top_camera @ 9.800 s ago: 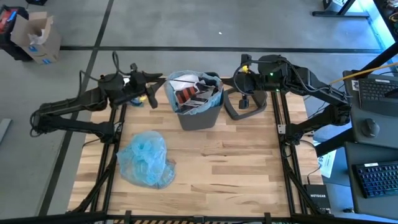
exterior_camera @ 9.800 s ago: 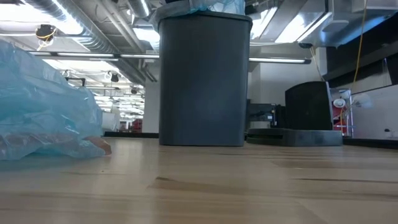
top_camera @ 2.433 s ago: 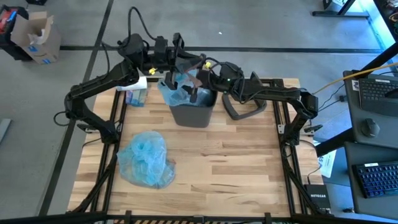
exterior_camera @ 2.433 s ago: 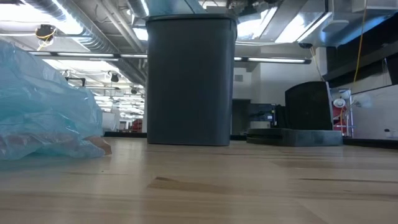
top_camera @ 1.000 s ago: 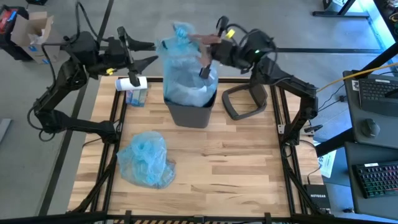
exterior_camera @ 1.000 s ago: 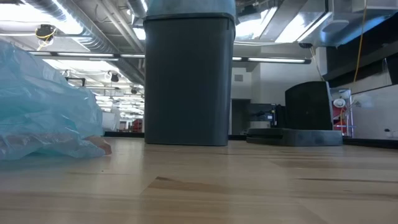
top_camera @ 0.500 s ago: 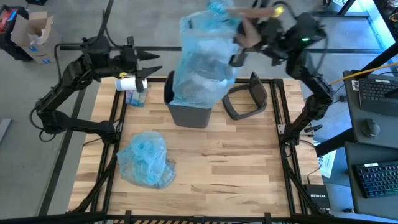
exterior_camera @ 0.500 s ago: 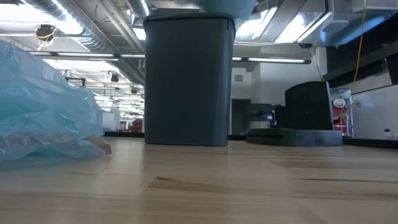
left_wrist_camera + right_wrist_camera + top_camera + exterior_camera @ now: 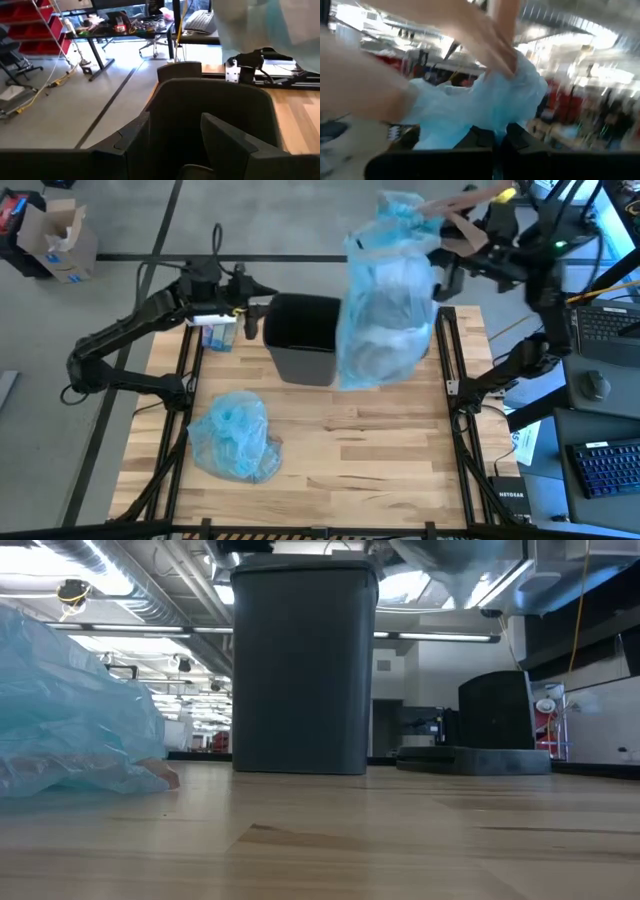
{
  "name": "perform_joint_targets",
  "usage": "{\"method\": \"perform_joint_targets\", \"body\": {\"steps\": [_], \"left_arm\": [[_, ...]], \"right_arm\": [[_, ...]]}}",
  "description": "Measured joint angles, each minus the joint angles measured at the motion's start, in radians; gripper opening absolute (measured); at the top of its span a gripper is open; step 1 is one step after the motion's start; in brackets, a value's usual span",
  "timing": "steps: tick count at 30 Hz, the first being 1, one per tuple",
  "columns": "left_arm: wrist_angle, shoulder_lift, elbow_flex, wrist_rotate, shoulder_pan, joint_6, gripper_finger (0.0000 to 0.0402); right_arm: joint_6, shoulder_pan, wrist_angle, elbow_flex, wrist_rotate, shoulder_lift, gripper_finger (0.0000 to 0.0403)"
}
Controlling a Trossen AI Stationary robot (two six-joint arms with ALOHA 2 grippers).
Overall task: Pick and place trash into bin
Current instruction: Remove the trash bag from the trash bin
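Observation:
The dark grey bin stands at the table's far middle, and no liner shows in it. Its light blue liner bag, full of trash, hangs in the air to the bin's right; its bottom shows in the low view. My right gripper is shut on the bag's top. Blurred tan shapes show beside that top; what they are I cannot tell. My left gripper stands open at the bin's left rim. Whether it touches the rim I cannot tell. My right gripper pinches the liner bag's gathered top between its two fingers, several bunched layers of film. The bag hangs below the hold, lifted clear of the bin and the table.
A second, crumpled blue bag lies at the table's near left and fills the low view's left. A white and blue item sits left of the bin. The grey lid lies right of the bin. A cardboard box stands on the floor.
My right gripper has risen and swung toward the table's right edge, drawing the full liner bag up out of the bin until it hangs clear. My left gripper has shifted a little beside the bin's left rim.

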Motion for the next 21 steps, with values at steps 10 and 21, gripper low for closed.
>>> {"method": "perform_joint_targets", "body": {"steps": [10,21], "left_arm": [[0.103,0.001,-0.118,0.000,0.000,-0.009,0.0170],[0.157,0.007,-0.126,-0.001,0.000,-0.010,0.0170]], "right_arm": [[0.151,0.036,-0.591,-0.001,0.065,-0.065,0.0000],[0.292,0.271,-0.747,-0.169,0.311,-0.113,0.0000]]}}
